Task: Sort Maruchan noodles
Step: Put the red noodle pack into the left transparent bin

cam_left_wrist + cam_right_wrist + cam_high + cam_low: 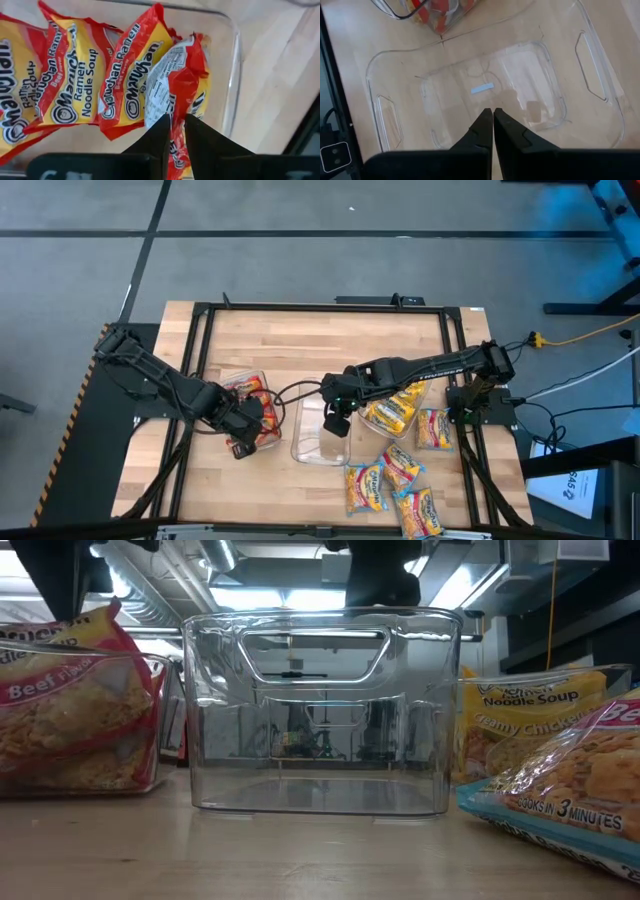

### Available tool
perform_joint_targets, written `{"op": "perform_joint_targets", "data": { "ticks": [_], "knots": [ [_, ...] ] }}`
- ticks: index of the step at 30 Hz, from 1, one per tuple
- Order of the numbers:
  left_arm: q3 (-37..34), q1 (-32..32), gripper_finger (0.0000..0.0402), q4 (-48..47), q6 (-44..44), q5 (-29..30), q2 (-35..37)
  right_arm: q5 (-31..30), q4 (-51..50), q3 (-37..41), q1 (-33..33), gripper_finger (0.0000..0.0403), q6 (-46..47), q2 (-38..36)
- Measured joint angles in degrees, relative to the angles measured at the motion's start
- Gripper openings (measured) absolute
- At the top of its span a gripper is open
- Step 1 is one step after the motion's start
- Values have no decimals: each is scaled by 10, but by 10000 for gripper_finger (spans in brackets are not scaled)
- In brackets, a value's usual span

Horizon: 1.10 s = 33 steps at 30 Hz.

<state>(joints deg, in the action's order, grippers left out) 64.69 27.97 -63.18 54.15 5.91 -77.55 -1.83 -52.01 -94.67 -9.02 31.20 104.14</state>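
The left gripper pinches the crinkly edge of a red beef Maruchan packet inside the left clear plastic tray (light, slippery film over brittle noodles, likely best held by that seam), while the right gripper hangs closed over the empty middle tray.

red packets reading "Maruchan Ramen Noodle Soup", yellow packet apparently "Creamy Chicken"

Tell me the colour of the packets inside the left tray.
Red and yellow beef ramen packets, clearest in the left wrist view.
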Motion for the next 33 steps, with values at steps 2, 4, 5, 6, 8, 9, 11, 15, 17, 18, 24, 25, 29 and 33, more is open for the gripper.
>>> {"op": "perform_joint_targets", "data": {
  "ticks": [2, 4, 5, 6, 8, 9, 11, 15, 17, 18, 24, 25, 29, 33],
  "knots": [
    [0, -2, 41, 0, -9, 0, -10, 0, 4, 0, 0, 14, 0, 0],
    [0, -2, 29, 1, -20, 0, -17, 0, 11, 0, 0, 14, 0, 0],
    [0, -3, 22, 5, -23, 2, -21, 1, 17, 0, 0, 14, 0, 0],
    [0, -5, 14, 11, -29, 7, -27, 3, 23, 0, 0, 14, 0, 0],
    [0, -10, 4, 32, -43, 15, -38, 11, 34, 0, 0, 14, 0, 0],
    [0, -14, 3, 42, -48, 21, -43, 15, 40, 0, 0, 14, 0, 0],
    [0, -24, 4, 57, -52, 26, -54, 22, 50, 0, 0, 14, 0, 0],
    [0, -41, 7, 60, -74, 27, -80, 25, 55, 0, 0, 14, 0, 0],
    [1, -46, 6, 64, -88, 20, -96, 28, 55, 0, 0, 14, 0, 0],
    [1, -48, 5, 71, -96, 17, -105, 29, 54, 0, 0, 14, 0, 0],
    [2, -52, 1, 124, -113, -5, -148, 29, 51, 0, 0, 14, 0, 0],
    [2, -52, 1, 124, -113, -6, -147, 29, 50, 0, 0, 14, 0, 0],
    [3, -52, 3, 109, -108, -12, -127, 29, 31, 0, 0, 14, 0, 0],
    [30, -52, 4, 96, -108, -13, -93, 25, 4, 0, 0, 14, 0, 0]
  ]
}}
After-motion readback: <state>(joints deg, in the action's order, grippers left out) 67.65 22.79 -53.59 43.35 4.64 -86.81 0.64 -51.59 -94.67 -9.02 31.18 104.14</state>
